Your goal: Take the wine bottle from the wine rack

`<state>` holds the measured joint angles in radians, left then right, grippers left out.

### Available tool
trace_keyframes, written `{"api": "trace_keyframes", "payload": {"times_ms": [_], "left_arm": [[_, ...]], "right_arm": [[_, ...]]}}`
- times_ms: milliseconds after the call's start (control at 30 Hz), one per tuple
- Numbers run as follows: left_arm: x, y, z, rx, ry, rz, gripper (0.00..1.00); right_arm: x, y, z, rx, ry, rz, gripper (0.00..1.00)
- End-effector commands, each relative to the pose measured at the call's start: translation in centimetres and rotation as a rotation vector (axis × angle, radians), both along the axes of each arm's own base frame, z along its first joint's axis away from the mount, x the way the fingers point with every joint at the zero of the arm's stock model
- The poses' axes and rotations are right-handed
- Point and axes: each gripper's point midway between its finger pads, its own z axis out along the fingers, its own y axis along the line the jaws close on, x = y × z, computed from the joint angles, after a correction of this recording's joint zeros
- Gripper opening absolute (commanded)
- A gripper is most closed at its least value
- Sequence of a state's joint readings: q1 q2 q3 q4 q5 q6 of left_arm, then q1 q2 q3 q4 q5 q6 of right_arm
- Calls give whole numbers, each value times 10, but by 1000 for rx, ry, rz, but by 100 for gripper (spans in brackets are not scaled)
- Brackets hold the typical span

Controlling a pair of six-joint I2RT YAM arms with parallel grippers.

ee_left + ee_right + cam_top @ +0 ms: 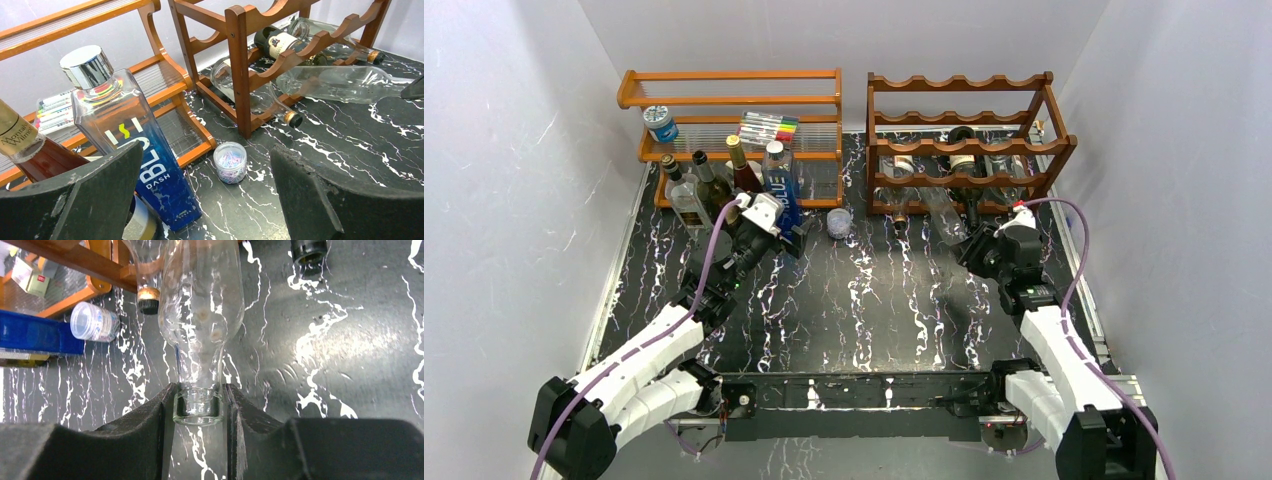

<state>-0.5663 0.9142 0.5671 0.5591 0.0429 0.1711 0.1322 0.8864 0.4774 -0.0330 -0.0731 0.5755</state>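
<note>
Right jaws clamped on the neck of the clear bottle, low over the tabletop.
I see the bottle lying neck-first toward the arm, its base end at the lowest front rail of the rack, where other bottles rest in cradles. My left jaws stand wide apart, holding nothing, beside the blue bottle by the orange shelf.

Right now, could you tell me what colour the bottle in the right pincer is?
Clear, colourless glass bottle; best seen in the right wrist view.
</note>
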Motion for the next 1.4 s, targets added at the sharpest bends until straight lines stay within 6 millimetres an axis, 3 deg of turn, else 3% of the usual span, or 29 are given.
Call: {"api": "trace_keyframes", "payload": {"times_ms": [0, 267, 433, 633, 867, 1033, 1367], "left_arm": [[-2, -7, 18, -32, -29, -24, 98], [-8, -16, 16, -53, -10, -55, 98], [-12, -30, 9, -40, 13, -105, 98], [-32, -76, -4, -14, 93, -316, 98], [-88, -150, -18, 147, 111, -674, 98], [-101, -173, -16, 244, 104, -774, 98], [-107, -218, -39, 332, 171, -982, 98]], "right_arm": [[-9, -7, 33, -43, -35, -7, 0], [-32, -15, 58, -105, -71, 15, 0], [-40, -7, 57, -70, -43, 55, 0], [-46, 4, 66, -62, 27, 133, 0], [-66, 22, 82, -27, 130, 269, 0], [-83, 29, 92, -39, 153, 369, 0], [-101, 56, 102, -16, 109, 638, 0]]}}
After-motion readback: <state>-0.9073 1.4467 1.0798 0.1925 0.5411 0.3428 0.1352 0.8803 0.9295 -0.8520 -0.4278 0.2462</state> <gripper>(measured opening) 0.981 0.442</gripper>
